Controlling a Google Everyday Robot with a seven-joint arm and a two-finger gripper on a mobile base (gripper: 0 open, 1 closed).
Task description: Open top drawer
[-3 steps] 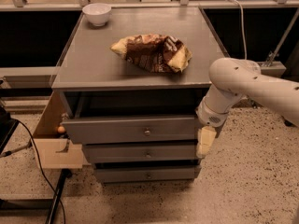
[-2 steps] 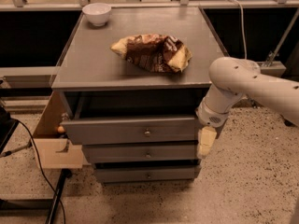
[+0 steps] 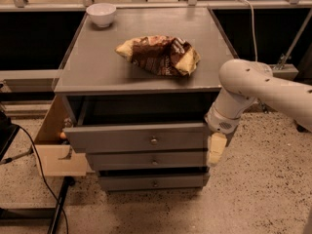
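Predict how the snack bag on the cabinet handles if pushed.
Snack bag looks crumpled, so probably floppy and light; a grasp would likely crush it. Lying flat on the cabinet top, it should slide, not roll. The gripper sits low beside the top drawer.

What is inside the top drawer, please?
The top drawer stands pulled out, but its inside lies in dark shadow under the cabinet top; no contents show. Its front panel hides the bottom. The tool is at the drawer's right end.
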